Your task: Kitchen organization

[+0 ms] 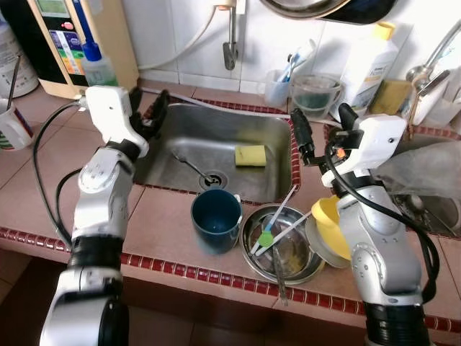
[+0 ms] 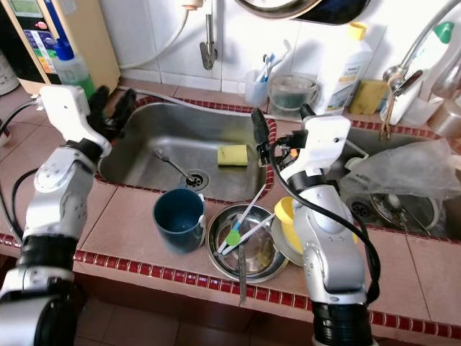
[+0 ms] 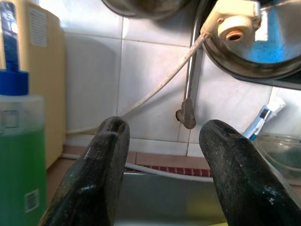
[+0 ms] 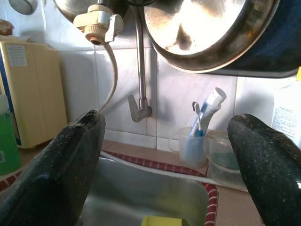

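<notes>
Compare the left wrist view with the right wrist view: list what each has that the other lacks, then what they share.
Left wrist view alone: the green soap bottle's blue cap, beside the open left gripper.
Right wrist view alone: the white bottle by the wall, past the open right gripper.
Both: the tap, white hose, toothbrush cup, hanging pan.

A dark blue mug (image 1: 215, 219) stands upright on the tiled surface (image 1: 162, 220) just in front of the sink (image 1: 216, 148). Beside it sits a round metal bowl (image 1: 282, 245) holding utensils, one green-tipped (image 1: 266, 238). A yellow sponge (image 1: 250, 155) and a fork (image 1: 189, 165) lie in the sink basin.
</notes>
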Controlling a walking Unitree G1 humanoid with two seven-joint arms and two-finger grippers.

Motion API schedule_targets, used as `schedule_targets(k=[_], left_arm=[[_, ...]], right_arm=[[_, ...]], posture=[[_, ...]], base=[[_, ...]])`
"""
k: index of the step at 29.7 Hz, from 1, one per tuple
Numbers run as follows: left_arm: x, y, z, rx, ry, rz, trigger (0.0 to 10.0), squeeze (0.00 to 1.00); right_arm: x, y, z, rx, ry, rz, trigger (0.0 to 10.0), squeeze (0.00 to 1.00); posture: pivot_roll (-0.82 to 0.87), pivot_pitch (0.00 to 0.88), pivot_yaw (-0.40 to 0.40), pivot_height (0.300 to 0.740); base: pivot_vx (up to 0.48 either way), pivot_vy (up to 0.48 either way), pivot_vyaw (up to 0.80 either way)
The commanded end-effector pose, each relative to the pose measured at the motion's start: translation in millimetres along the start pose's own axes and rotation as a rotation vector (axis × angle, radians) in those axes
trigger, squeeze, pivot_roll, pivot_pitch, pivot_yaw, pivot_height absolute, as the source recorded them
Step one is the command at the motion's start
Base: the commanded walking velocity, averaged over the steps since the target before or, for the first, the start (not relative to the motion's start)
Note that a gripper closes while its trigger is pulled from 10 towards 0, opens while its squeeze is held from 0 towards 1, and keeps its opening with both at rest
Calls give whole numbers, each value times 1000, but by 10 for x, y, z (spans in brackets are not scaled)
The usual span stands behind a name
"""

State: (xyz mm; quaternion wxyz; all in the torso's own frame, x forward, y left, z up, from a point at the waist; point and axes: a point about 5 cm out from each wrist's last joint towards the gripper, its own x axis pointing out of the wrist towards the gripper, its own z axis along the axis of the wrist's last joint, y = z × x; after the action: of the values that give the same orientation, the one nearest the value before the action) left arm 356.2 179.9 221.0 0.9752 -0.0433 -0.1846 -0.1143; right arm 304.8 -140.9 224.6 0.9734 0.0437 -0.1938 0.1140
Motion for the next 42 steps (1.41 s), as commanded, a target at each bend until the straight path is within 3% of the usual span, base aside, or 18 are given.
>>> schedule_targets(k=[1, 8, 11, 33, 42], left_arm=[[-17, -48, 61, 19, -25, -16, 10000, 0], [-258, -154, -61, 8, 19, 3, 10000, 0], [-327, -154, -104, 41, 38, 12, 10000, 0], [-371, -171, -48, 22, 58, 15, 10000, 0], [-366, -179, -51, 16, 66, 13, 10000, 0]], right_arm=[[19, -27, 0, -13, -9, -14, 10000, 0], [-42, -88, -135, -60, -14, -63, 10000, 0], [-101, -89, -183, -75, -7, -85, 10000, 0], [-110, -106, -279, -88, -7, -81, 10000, 0], [-101, -109, -286, -88, -4, -76, 10000, 0]], posture=[[-23, 0, -4, 740], [-26, 0, -1, 740], [-30, 0, 2, 740], [-27, 0, -9, 740], [-28, 0, -9, 740]], base=[[0, 0, 0], [0, 0, 0], [0, 0, 0], [0, 0, 0], [-290, 0, 0]])
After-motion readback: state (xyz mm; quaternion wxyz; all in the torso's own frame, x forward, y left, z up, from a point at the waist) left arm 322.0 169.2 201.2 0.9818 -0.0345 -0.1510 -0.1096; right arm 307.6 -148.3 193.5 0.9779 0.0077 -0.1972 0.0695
